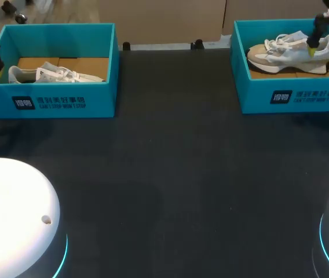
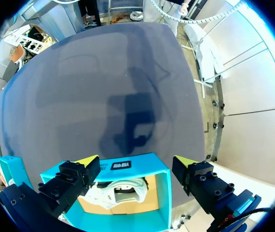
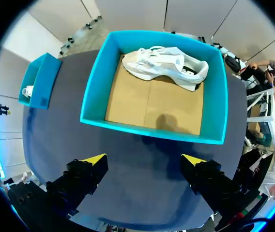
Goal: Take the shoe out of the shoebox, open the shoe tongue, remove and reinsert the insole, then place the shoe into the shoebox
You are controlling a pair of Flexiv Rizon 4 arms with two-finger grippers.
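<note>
Your right fingers (image 3: 145, 159) are spread wide, above the right shoebox (image 1: 251, 92) — shoe (image 1: 289, 52) lies inside it. Left fingers (image 2: 136, 161) also spread — well apart from that box, across the counter (image 1: 170, 174).

Soft overhead light leaves the dark table (image 1: 170, 174) dim and matte in the head view, where a cyan ring (image 1: 64, 255) glows under the left arm's white base (image 1: 8, 202), and it casts a soft-edged shadow on the table ahead of the left gripper (image 2: 136, 161) and a fainter one on the right shoebox's (image 3: 95, 84) cardboard floor (image 3: 132, 101).
</note>
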